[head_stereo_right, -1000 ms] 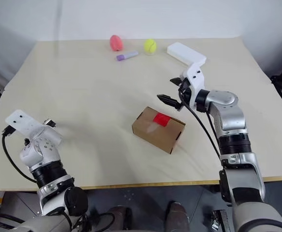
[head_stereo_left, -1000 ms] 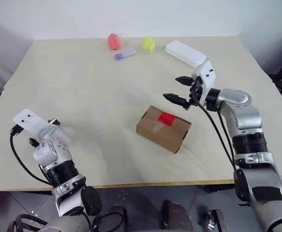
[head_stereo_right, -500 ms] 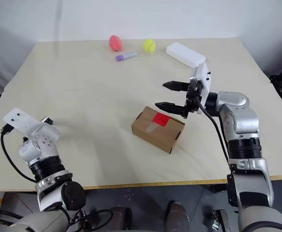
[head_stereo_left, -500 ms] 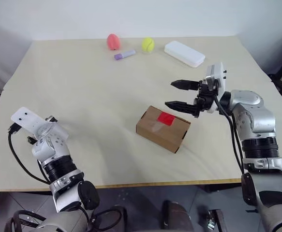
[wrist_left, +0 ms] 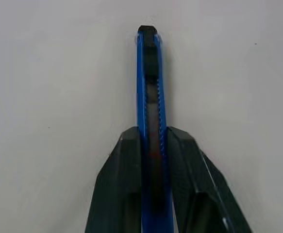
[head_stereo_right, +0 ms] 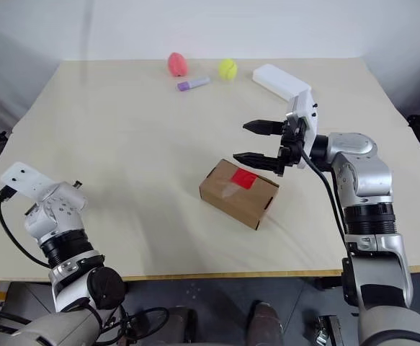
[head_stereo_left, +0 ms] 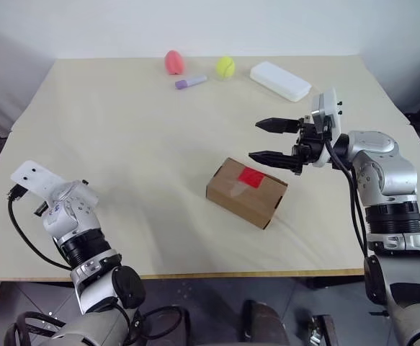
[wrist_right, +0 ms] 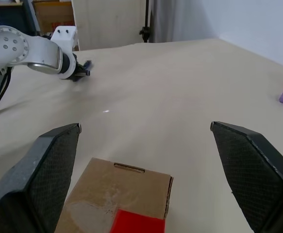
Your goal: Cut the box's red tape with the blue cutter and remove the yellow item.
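Clamping complete: left gripper (wrist_left: 153, 145) has just closed on the blue cutter (wrist_left: 150, 82) at the table's (head_stereo_left: 123, 130) left edge; right gripper (head_stereo_left: 271, 140) gapes above the still-taped box (head_stereo_left: 246, 191) (mid-table); cutting comes next.

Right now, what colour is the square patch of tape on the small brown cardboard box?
Bright red, clearest in the left eye view.

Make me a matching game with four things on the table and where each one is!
Things:
1. blue cutter
2. red tape
3. pink egg
4. white case

Places:
A. stuck on top of the box
B. far side of the table, next to the purple marker
C. far side, right of the tennis ball
D. pinched in the left gripper

Pairs: 1-D, 2-A, 3-B, 4-C
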### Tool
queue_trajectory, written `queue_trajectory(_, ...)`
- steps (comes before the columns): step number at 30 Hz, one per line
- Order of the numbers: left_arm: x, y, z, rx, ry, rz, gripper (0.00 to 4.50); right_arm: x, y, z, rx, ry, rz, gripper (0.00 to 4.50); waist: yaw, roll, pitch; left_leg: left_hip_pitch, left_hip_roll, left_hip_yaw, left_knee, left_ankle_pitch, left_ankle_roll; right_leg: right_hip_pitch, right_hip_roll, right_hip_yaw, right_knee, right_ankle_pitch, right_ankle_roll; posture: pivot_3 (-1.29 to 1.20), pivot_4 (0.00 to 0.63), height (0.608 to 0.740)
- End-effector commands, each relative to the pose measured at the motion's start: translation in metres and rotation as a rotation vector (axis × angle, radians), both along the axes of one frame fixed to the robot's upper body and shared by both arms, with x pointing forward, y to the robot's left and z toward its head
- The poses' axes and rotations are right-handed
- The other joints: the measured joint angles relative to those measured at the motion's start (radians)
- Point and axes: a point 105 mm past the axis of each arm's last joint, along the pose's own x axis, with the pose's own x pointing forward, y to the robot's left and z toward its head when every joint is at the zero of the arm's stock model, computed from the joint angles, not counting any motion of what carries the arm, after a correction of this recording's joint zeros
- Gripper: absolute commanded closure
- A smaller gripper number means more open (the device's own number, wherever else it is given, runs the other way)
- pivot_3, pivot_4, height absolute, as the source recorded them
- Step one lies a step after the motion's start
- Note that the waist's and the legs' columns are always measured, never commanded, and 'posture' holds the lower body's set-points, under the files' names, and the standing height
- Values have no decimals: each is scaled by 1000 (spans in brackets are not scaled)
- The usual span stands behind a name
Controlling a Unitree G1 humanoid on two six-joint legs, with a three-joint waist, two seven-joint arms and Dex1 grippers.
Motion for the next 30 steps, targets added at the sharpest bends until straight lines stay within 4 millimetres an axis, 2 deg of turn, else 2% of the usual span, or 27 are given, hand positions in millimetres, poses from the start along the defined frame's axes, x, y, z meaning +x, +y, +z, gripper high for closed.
queue_trajectory(1, 0, -4, -14, -30, 42, -34, 4078, -5, 4, 16, -11, -75, 15, 0, 2, 0, 0, 0, 0, 0, 0, 0, 0, 0, 0, 0, 0, 0, 0, 0, 150, 740)
queue_trajectory(7, -1, -3, -12, -16, 52, -58, 4078, -4, 6, 15, -18, -73, 13, 0, 4, 0, 0, 0, 0, 0, 0, 0, 0, 0, 0, 0, 0, 0, 0, 0, 150, 740)
queue_trajectory(11, 2, -10, -1, 51, 45, -153, 4078, -5, 6, 15, -20, -75, 12, 0, 4, 0, 0, 0, 0, 0, 0, 0, 0, 0, 0, 0, 0, 0, 0, 0, 150, 740)
queue_trajectory(14, 6, -31, 9, 85, 18, -366, 4078, -8, 4, 14, -26, -70, 14, 0, 6, 0, 0, -1, 0, 0, 0, 0, 0, 0, 0, 0, 0, 0, 0, 0, 150, 740)
queue_trajectory(17, 2, -49, 16, 134, 18, -573, 4078, -11, 4, 14, -26, -67, 16, 0, 6, 0, 0, -1, 0, 0, 0, 0, 0, -1, 0, 0, 0, 0, 0, 0, 150, 740)
queue_trajectory(20, -10, -67, 29, 247, 25, -837, 4078, -12, 4, 12, -26, -63, 16, 0, 2, -1, 0, -1, 1, 0, 0, 0, -1, -1, 1, 0, 0, 0, 0, 0, 150, 740)
queue_trajectory(24, -24, -94, 53, 378, -111, -1151, 4078, -14, 5, 10, -26, -56, 19, 0, -9, -1, 0, -1, 4, 1, -1, -2, -3, -3, 4, 1, 0, 0, -1, 0, 150, 740)
queue_trajectory(26, -36, -108, 54, 414, -112, -1317, 4078, -15, 7, 10, -21, -57, 21, 0, -16, -1, 0, -1, 7, 1, -1, -3, -4, -3, 7, 1, -1, 0, -2, 0, 150, 740)
queue_trajectory(30, -48, -121, 51, 463, -92, -1500, 4078, -18, 10, 9, -12, -61, 23, 0, -19, 0, 1, -1, 9, 2, -1, -3, -5, -3, 9, 1, -1, 0, -3, 0, 150, 740)
